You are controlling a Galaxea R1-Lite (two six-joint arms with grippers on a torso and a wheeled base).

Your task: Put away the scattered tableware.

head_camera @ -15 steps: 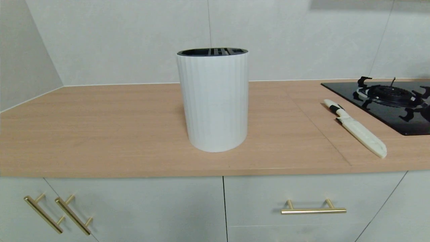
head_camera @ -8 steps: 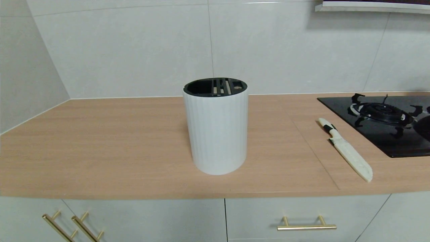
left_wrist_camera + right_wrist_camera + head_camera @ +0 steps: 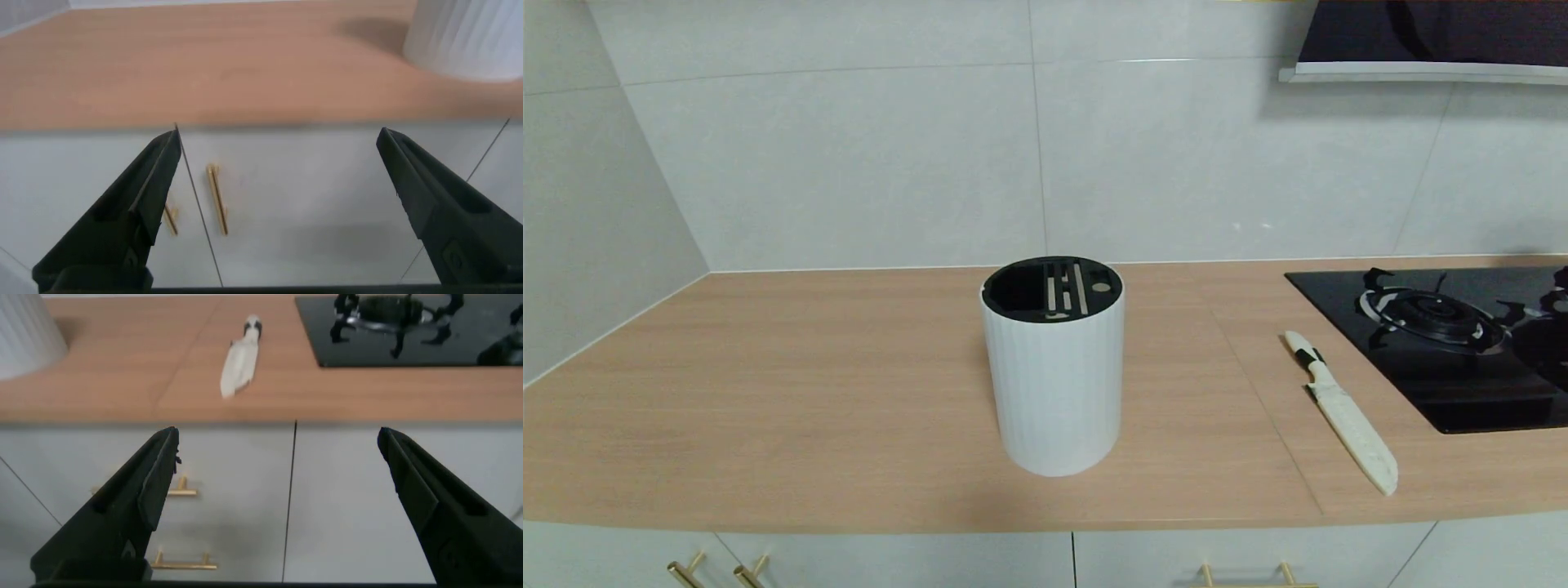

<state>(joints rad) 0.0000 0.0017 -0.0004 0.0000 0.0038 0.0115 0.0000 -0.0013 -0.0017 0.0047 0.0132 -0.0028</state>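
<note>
At the left, below the counter edge, the left gripper (image 3: 279,139) hangs before the cabinet doors (image 3: 98,188), its fingers spread wide and holding nothing. Near the middle of the wooden countertop (image 3: 809,392) stands the white ribbed knife block (image 3: 1054,400), upright, with nothing in its black slotted insert (image 3: 1052,287). Well to the right of the block, the white knife (image 3: 1339,412) lies flat on the countertop. Its handle points toward the wall and its blade tip toward the front edge. It lies near the black gas hob (image 3: 1462,400) without touching it. The right gripper (image 3: 278,434) faces the cabinet front below the knife, also spread wide and empty.

Probable hazards:

1. Both grippers sit lower than the countertop. A rise made too close to the cabinets could strike the counter edge.
2. The block is tall and unrestrained. A blade that meets a slot off-angle would likely jam on the insert or tip the block.
3. The knife lies flat. A grasp on the thin blade instead of the handle may slip or pivot.
4. The blade tip is close to the front edge. A sideways nudge could push the knife off the countertop.
5. An approach from the right could foul the burner grate (image 3: 1425,310).
</note>
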